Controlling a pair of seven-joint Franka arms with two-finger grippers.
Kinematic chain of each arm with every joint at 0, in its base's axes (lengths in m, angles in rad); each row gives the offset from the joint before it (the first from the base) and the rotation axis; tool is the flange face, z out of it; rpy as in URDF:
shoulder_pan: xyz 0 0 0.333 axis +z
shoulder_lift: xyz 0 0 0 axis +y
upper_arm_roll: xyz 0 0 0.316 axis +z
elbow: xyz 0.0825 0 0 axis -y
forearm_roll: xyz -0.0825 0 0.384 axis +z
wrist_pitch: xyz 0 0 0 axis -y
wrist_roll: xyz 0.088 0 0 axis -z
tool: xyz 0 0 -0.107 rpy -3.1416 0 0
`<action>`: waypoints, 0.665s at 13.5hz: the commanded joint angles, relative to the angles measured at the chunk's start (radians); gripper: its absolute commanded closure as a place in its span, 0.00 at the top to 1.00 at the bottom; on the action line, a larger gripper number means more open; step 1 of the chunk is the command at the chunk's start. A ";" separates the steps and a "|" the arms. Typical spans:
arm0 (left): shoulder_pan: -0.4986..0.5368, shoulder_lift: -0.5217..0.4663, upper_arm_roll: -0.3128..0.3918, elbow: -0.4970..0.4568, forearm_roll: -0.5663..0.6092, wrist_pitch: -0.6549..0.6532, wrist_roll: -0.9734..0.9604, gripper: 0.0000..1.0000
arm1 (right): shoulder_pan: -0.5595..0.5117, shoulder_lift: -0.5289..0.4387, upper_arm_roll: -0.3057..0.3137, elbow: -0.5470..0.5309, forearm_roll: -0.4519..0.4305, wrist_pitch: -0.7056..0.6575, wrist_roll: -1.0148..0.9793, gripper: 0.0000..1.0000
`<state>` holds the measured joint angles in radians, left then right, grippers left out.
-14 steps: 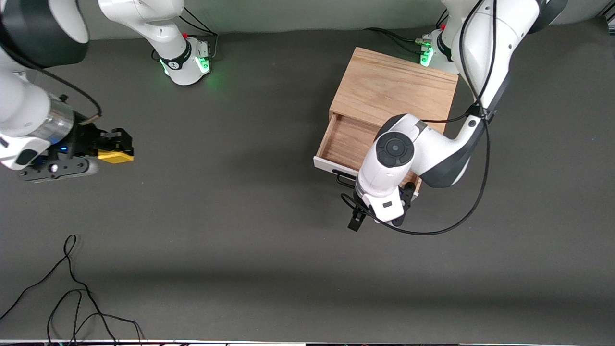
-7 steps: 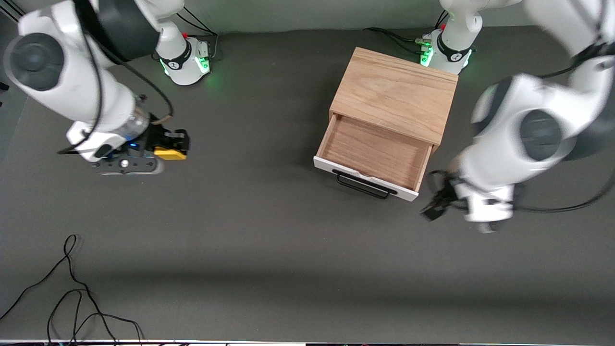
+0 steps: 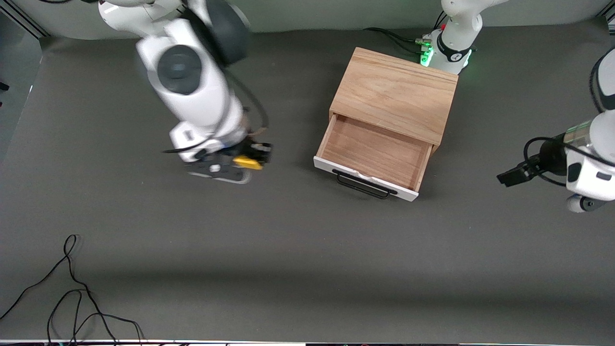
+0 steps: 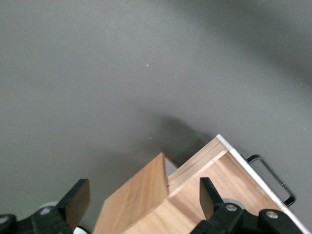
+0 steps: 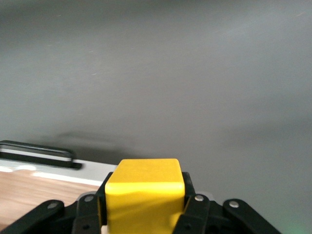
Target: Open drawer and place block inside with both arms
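Observation:
My right gripper (image 3: 254, 154) is shut on the yellow block (image 3: 247, 162) and holds it over the table beside the drawer, toward the right arm's end. In the right wrist view the block (image 5: 145, 192) fills the jaws, with the drawer's white front (image 5: 36, 157) off to the left. The drawer (image 3: 375, 153) stands pulled out of the oak box (image 3: 396, 91), its wooden interior bare, its black handle (image 3: 362, 185) facing the front camera. My left gripper (image 3: 510, 176) is open and empty, off the box toward the left arm's end. Its wrist view shows the box (image 4: 141, 200) between the fingers (image 4: 78, 201).
Loose black cables (image 3: 72, 288) lie on the dark table mat at the near corner of the right arm's end. The left arm's green-lit base (image 3: 449, 50) stands just past the box's back edge.
The right arm has carried the block from its end of the table toward the drawer. The left arm has swung away from the handle to its own end. The drawer stays open.

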<state>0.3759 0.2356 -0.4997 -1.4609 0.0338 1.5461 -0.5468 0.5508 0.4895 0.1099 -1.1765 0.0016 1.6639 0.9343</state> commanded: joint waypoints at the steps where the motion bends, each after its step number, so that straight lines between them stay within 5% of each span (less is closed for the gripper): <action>1: 0.046 -0.114 0.000 -0.111 -0.018 0.009 0.155 1.00 | 0.078 0.084 -0.010 0.092 0.000 0.036 0.144 0.00; 5: 0.101 -0.179 0.016 -0.153 -0.028 0.008 0.394 1.00 | 0.205 0.246 -0.010 0.234 -0.003 0.072 0.378 0.00; 9: -0.104 -0.200 0.238 -0.147 -0.028 0.017 0.511 1.00 | 0.284 0.333 -0.019 0.242 -0.008 0.177 0.426 0.00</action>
<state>0.3869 0.0750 -0.3594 -1.5750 0.0174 1.5466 -0.0860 0.8116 0.7613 0.1034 -1.0045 0.0001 1.8217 1.3210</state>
